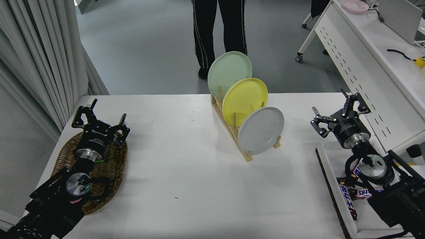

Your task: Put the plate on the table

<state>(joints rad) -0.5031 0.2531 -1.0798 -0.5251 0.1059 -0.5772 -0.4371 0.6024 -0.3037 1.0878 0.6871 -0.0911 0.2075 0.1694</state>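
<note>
The light grey plate (261,130) stands on edge in the front slot of a wooden rack (231,131) on the white table (186,172). A yellow plate (245,98) and a pale green plate (229,73) stand behind it in the same rack. My right gripper (338,107) is open and empty, above the table's right side, well to the right of the grey plate. My left gripper (99,113) is open and parked over the wicker basket at the lower left.
A wicker basket (114,162) lies at the table's left edge. A white tray (333,172) with chocolate bars (348,199) sits at the right front. A person's legs (219,30) stand beyond the far edge. A white perforated desk (365,66) stands at the right.
</note>
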